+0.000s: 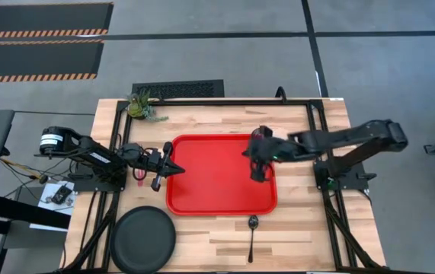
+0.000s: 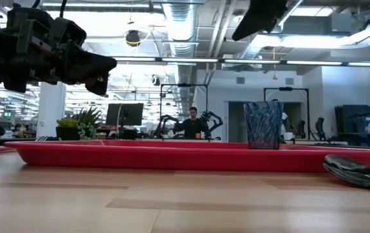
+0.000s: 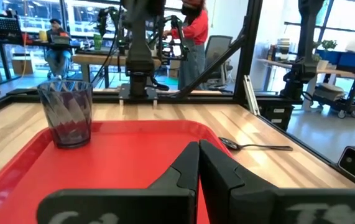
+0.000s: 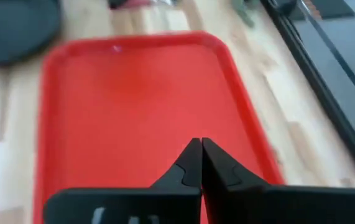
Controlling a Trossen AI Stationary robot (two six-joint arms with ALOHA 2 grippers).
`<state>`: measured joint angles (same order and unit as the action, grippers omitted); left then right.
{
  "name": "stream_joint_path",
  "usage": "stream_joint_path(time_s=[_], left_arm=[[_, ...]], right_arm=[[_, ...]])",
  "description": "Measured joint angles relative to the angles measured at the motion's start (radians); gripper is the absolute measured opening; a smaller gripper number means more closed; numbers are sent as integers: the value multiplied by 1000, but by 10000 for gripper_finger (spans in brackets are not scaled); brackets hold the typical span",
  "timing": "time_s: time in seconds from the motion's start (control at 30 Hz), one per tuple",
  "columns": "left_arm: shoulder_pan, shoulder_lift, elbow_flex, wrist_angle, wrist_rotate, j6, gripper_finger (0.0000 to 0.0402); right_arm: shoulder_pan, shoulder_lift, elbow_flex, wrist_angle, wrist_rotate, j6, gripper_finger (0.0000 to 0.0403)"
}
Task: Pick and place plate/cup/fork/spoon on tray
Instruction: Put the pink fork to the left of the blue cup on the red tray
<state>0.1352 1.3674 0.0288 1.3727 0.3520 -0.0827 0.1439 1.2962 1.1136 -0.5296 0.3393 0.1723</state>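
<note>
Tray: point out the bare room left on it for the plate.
The tray is bare across its middle and front, between the left gripper at its left rim and the cup in the far right corner. The right gripper crowds that right side.

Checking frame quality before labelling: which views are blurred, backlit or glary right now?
Right wrist view: smeared blur over the tray and table; only the shut right gripper reads crisp. Low view: bright ceiling lights silhouette the left gripper; cup sharp. High view: even light, no glare. Left wrist view: sharp, with bright windows behind.
</note>
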Motion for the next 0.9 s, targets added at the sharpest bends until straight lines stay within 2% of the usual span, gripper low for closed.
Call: stream_joint_path(time_s=[0.27, 0.4, 0.5, 0.6, 0.73, 0.8, 0.9], left_arm=[[-30, 0, 0, -5, -8, -15, 0], [-79, 0, 7, -28, -112, -15, 0], [-112, 0, 45, -112, -175, -25, 0], [-151, 0, 116, -260, -273, -58, 0], [-219, 0, 231, -521, -440, -95, 0], [-252, 0, 291, -660, -561, -142, 2], [-272, 0, 403, -947, -701, -335, 13]], right_arm=[[159, -133, -314, 407, 5, 40, 13], [225, -166, -420, 532, 11, 35, 7], [264, -182, -517, 638, 45, 13, 4], [276, -186, -641, 859, 49, -21, 6], [275, -187, -762, 1120, -21, -78, 6], [273, -188, -791, 1183, -49, -129, 5], [252, -212, -808, 1185, -61, -202, 7]])
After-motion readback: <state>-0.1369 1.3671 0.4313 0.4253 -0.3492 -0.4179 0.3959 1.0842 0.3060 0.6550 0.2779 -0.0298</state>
